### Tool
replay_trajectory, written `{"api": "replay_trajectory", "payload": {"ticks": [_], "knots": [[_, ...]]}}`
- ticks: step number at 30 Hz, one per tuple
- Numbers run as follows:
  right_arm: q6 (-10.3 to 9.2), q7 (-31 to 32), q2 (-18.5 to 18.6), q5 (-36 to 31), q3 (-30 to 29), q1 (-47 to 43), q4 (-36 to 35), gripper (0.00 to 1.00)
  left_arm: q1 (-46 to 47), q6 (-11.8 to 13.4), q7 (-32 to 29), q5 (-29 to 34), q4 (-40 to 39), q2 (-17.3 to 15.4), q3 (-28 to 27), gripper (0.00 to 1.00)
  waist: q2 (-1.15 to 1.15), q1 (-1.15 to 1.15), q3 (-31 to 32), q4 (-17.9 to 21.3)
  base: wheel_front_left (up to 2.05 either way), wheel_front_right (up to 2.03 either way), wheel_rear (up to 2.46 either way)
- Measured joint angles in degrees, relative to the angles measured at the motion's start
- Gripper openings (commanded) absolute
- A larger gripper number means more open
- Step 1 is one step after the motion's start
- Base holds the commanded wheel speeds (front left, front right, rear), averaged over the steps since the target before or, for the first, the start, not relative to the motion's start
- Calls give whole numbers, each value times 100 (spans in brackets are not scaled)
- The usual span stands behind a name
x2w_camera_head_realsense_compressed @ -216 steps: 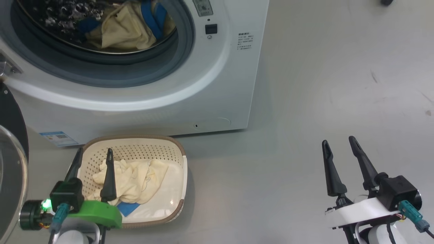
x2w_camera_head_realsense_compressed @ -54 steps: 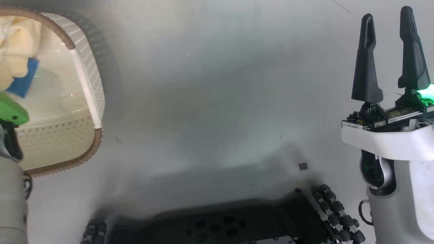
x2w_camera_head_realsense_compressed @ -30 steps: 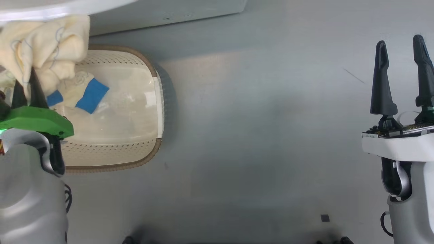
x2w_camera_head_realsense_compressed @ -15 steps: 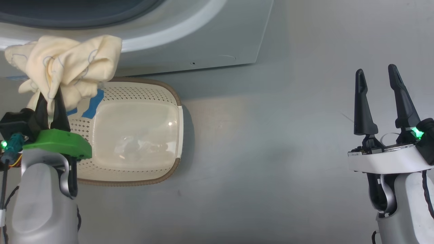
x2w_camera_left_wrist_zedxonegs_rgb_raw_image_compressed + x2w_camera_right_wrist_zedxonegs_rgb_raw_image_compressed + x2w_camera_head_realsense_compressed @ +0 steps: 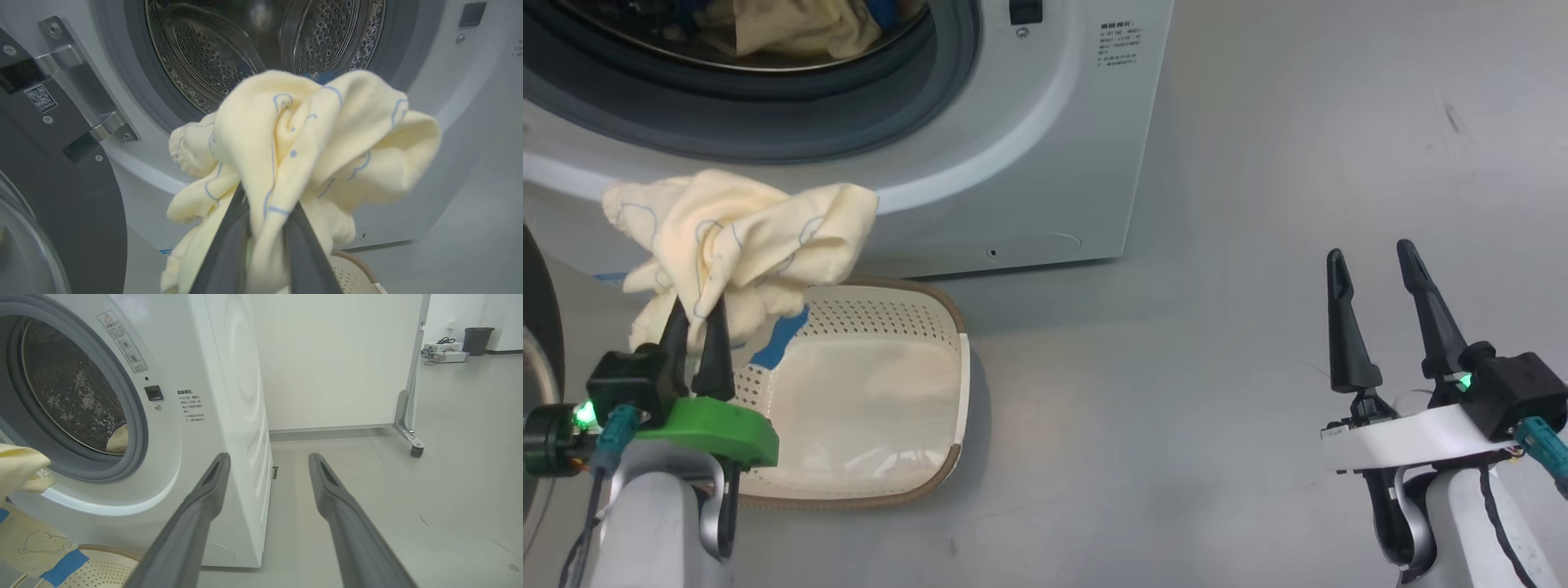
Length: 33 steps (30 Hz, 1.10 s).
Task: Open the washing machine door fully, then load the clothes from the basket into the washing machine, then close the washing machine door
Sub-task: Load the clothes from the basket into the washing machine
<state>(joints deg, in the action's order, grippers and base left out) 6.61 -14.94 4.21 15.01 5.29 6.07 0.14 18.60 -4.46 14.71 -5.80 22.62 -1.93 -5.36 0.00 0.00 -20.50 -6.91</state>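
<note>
The clothes (image 5: 739,237) are hanging as a crumpled cream bundle from the left tool (image 5: 696,322), whose two dark fingers are pinching closed on a fold of the fabric. The bundle is lying wider than tall, its long axis running left to right across the head view. It is bulging up past the fingertips toward the washing machine (image 5: 1045,163), while a tail with a blue patch (image 5: 780,335) is trailing down over the far-left part of the basket (image 5: 866,496). The bundle is hovering before the machine's white lower front, below the grey seal (image 5: 768,131). That lip is lying between the fabric and the steel drum (image 5: 212,53), where another cream and blue garment (image 5: 784,24) is resting. The washing machine door (image 5: 61,204) is standing swung open at the left. The basket is sitting on the grey floor (image 5: 1217,408) near the machine. The right tool (image 5: 1369,250) is hovering well apart to the right, fingers spread and holding nothing.
</note>
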Motion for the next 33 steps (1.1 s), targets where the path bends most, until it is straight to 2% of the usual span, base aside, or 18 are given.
{"api": "replay_trajectory", "payload": {"ticks": [21, 27, 33], "knots": [[-38, 0, -96, 67, 134, -1222, 332, 100, -1792, -4, -1, 185, -564, -20, 152, 0, 0, 0, 1678, 335, 0, 0, 0], [-123, 0, -103, 67, 169, -1376, 259, 100, -1963, 11, -1, 186, -828, -32, 155, 0, 0, 0, 1969, 430, 0, 0, 0], [-130, 1, -116, 67, 224, -1490, 167, 100, -2136, 14, -1, 185, -1025, -37, 166, 0, 0, 0, 2077, 481, 0, 0, 0]]}}
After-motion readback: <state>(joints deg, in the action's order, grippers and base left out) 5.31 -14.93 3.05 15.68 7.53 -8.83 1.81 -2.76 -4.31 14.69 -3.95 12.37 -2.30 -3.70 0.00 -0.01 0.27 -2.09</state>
